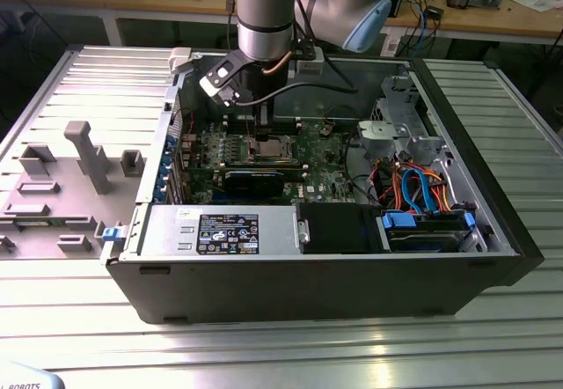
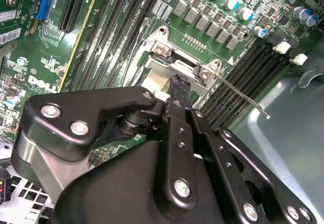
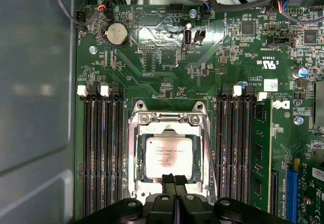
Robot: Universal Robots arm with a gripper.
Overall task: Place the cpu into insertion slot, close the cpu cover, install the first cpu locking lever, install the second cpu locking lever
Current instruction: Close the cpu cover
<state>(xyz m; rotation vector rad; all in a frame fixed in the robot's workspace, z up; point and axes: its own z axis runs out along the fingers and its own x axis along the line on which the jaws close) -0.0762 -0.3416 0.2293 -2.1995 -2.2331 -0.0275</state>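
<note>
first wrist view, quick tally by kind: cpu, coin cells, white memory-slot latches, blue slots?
cpu: 1
coin cell: 1
white slot latches: 4
blue slot: 1
Total: 7

The table [image 1: 290,341] is a ribbed metal surface of parallel slats. An open black computer case [image 1: 317,279] lies on its side directly on the table. It sits beneath the gripper [image 1: 267,134], which reaches down into it. A grey fixture plate [image 1: 53,209] with raised blocks lies flat on the table just beside the case, well apart from the gripper toward the exterior view's left.
</note>
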